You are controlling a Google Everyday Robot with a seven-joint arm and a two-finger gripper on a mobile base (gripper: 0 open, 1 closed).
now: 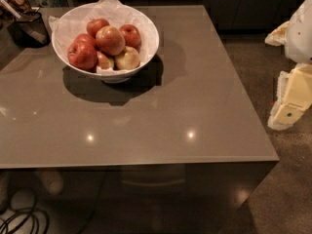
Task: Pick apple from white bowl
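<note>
The white bowl (152, 42), lined with crinkled white paper, stands on the far left part of the grey-brown table (161, 116). The apple (110, 39), the largest one, pale pinkish-red with a yellowish blush, lies on top in the middle of the pile. Smaller dark red apples (82, 55) lie around it and a yellow-green apple (127, 58) lies at the front. My gripper (288, 101) hangs at the right edge of the camera view, off the table's right side and well away from the bowl, holding nothing that I can see.
A small dark mesh container (30, 28) stands at the table's far left corner beside the bowl. The white arm (302, 30) is above the gripper. The table's front edge runs across the lower view. Dark cables (19, 221) lie on the floor at the bottom left.
</note>
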